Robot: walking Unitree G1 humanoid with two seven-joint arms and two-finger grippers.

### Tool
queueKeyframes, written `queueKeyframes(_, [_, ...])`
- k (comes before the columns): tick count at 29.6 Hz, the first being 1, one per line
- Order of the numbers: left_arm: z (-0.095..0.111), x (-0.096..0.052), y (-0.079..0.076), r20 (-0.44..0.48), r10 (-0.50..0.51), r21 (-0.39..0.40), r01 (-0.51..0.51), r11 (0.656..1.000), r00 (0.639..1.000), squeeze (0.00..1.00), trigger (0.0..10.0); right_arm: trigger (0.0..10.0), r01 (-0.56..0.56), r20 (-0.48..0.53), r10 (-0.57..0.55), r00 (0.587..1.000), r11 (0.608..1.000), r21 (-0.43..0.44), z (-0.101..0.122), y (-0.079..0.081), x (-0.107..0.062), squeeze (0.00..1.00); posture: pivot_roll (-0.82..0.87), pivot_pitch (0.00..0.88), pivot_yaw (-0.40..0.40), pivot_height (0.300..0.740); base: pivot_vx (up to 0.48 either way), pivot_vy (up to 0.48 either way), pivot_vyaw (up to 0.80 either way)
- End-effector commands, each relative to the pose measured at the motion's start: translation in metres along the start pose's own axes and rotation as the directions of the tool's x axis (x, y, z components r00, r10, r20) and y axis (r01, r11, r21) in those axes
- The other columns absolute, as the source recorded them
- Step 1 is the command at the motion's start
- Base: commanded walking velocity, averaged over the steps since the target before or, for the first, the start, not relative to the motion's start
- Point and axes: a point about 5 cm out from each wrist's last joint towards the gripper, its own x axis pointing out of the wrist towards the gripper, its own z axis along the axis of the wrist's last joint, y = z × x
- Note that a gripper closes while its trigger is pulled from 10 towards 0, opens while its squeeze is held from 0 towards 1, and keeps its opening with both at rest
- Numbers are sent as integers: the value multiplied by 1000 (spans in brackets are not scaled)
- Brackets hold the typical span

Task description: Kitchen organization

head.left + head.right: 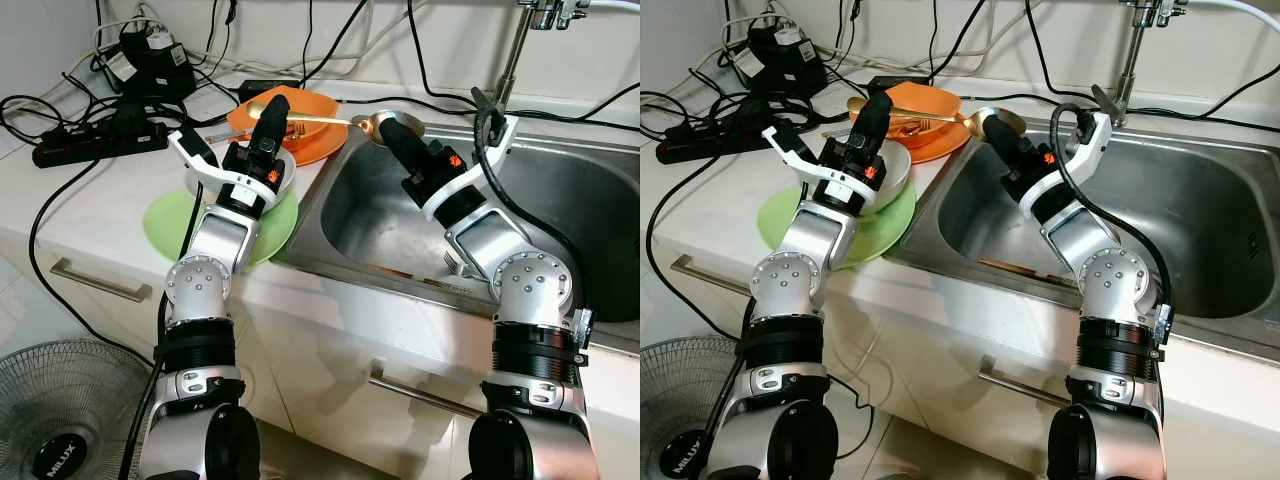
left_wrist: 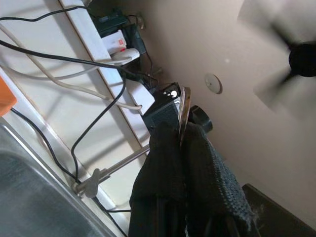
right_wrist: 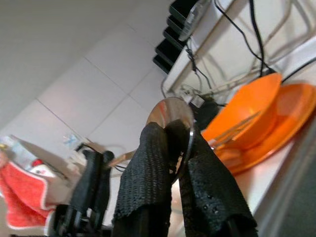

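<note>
Stainless steel makes up the biggest thing here: the sink (image 1: 560,200), sunk into a white counter (image 1: 90,200) with its tap (image 1: 515,50) rising at the back. On the counter just left of the sink lies a green plate (image 1: 170,220) with a pale bowl (image 1: 895,165) on it, and behind those an orange plate (image 1: 320,145) carrying an orange bowl (image 1: 930,100). Black cables and a power strip (image 1: 90,145) lie across the far left of the counter. A fan (image 1: 60,420) stands on the floor below.

The left gripper (image 1: 272,108) reaches over the pale bowl toward the orange dishes, its fingers pressed together on the handle end of a long gold spoon (image 1: 325,120); the left wrist view shows the thin metal edge pinched between the black pads (image 2: 163,148). The right gripper (image 1: 392,128) hovers at the sink's back left corner, clamped on the bowl of that spoon, whose round shiny face sits between its fingers (image 3: 148,163) in the right wrist view. The spoon spans the gap between the two grippers, above the orange plate's rim.
</note>
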Motion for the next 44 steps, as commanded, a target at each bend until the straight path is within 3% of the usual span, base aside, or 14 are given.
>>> queueKeyframes(1, [-20,0,-6,-45,-26,-50,24,998,999,0,0,0,2,-18,-2,1000,1000,-18,-1,5,6,0,-108,0,124,740,0,0,0])
queueKeyframes(7, [-28,-3,-4,-119,-16,-24,14,1000,993,0,0,0,6,-15,-6,1000,1000,-9,0,4,6,0,-106,0,121,740,0,0,0])
queueKeyframes(8, [-33,-5,4,-168,53,40,-47,998,984,1000,10000,0,7,-14,-7,1000,1000,-6,0,4,6,0,-104,0,119,740,0,0,0])
queueKeyframes(13, [-38,-9,14,-216,150,143,-121,982,965,1000,10000,0,20,-7,-20,1000,1000,-2,1,3,7,0,-102,0,121,740,0,0,0])
queueKeyframes(27, [-37,-9,11,-234,153,218,-102,971,960,1000,10000,0,85,37,-85,996,996,15,4,-5,8,0,-90,0,121,740,0,0,0])
queueKeyframes(35, [-40,-16,12,-282,183,326,-85,941,942,1000,10000,0,215,156,-213,965,977,1,21,-23,7,0,-84,0,120,740,0,0,0])
queueKeyframes(36, [-43,-19,14,-311,210,382,-81,920,927,1000,10000,0,249,180,-244,953,969,-2,26,-28,5,0,-82,0,120,740,0,0,0])
queueKeyframes(40, [-49,-25,18,-353,241,455,-59,889,904,1000,10000,0,305,231,-294,927,952,-13,35,-37,1,0,-81,0,122,740,0,0,0])
queueKeyframes(42, [-49,-25,18,-353,241,455,-59,889,904,1000,10000,0,305,231,-294,927,952,-13,35,-37,1,0,-81,0,122,740,0,0,0])
queueKeyframes(44, [-50,-29,19,-374,277,556,-25,831,885,1000,10000,0,382,252,-353,901,921,-74,39,-48,-4,0,-80,0,123,740,0,0,0])
